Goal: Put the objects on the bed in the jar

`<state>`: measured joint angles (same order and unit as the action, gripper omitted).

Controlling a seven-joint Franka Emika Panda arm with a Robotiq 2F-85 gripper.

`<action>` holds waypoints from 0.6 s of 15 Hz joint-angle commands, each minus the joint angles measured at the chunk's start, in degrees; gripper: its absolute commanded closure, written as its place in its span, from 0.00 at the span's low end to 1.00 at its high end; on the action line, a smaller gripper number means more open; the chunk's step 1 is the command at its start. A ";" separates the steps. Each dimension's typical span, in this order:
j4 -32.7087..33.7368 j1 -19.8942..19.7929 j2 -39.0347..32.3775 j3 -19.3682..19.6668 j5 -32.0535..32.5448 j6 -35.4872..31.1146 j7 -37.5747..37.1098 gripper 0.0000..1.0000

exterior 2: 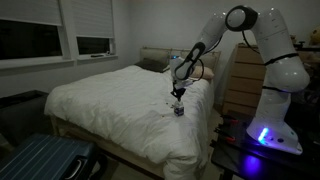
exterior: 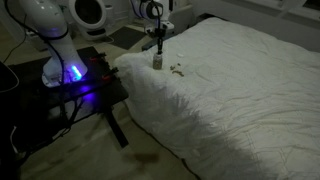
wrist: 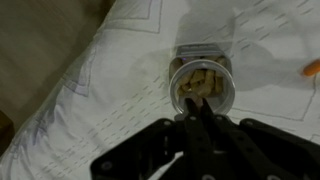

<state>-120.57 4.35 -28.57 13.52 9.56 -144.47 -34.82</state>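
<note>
Black gripper (wrist: 200,118) is hanging just above the small see-through cylinder jar (wrist: 203,85) on the rumpled white quilted bed (wrist: 110,70), jaws pinched together (tiny olive-brown bits (wrist: 197,78) sitting inside).

The bed (exterior: 240,95), under a rumpled white quilted cover, filled the centre and right of an exterior view. The jar (exterior: 157,62) stood upright on it in the upper middle of the frame, near the bed's edge. A few small dark bits (exterior: 177,70) lay on the cover just right of the jar.
</note>
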 commanded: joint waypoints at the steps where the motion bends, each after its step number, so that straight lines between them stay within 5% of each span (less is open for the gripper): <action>1: 2.08 -2.05 -1.92 -1.69 -2.75 1.97 4.11 0.98; 9: 4.85 -1.57 -4.56 -1.88 -4.08 3.26 6.32 0.98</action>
<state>-117.88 3.06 -32.45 12.24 6.96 -143.73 -30.59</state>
